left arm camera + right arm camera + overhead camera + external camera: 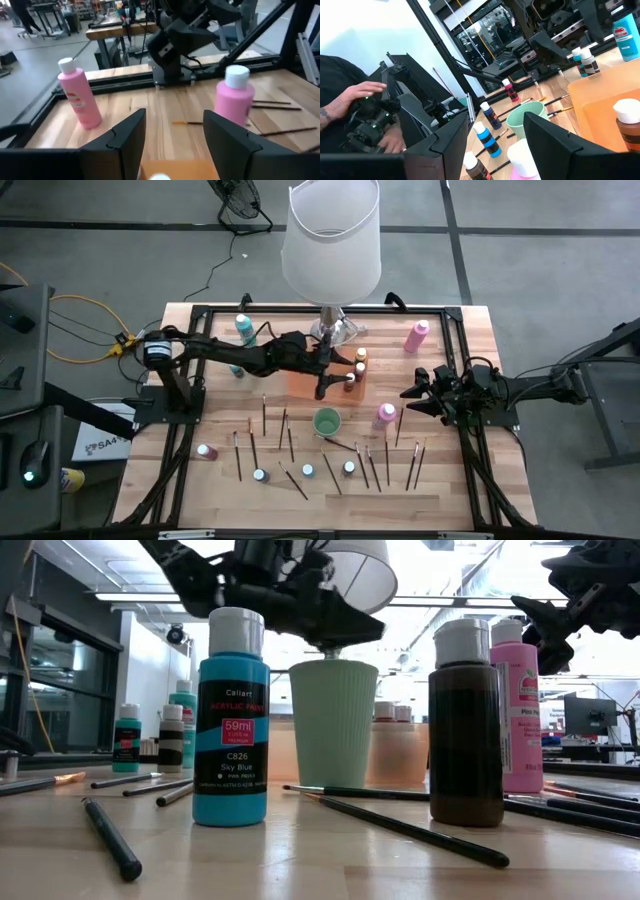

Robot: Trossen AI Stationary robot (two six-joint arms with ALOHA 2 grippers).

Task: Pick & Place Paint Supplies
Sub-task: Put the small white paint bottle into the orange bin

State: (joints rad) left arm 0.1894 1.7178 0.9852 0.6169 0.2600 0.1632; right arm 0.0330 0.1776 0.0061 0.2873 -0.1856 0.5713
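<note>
Left gripper (322, 385) hangs over the orange tray (305, 385), just beyond the green cup, jaws parted and holding nothing. Brushes (288, 442) and small bottles (259, 475) lie scattered left, near and right of the cup; a pink bottle (384, 416) stands just right of it. Right gripper (410, 393) hovers beyond that bottle, jaws parted, empty.

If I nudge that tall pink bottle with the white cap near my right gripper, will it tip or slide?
The tall pink plastic bottle with a white cap stands upright and looks narrow for its height, so a push up high would probably tip it. Its smooth sides may slip in a grip. Once down, its round body would likely roll.
</note>
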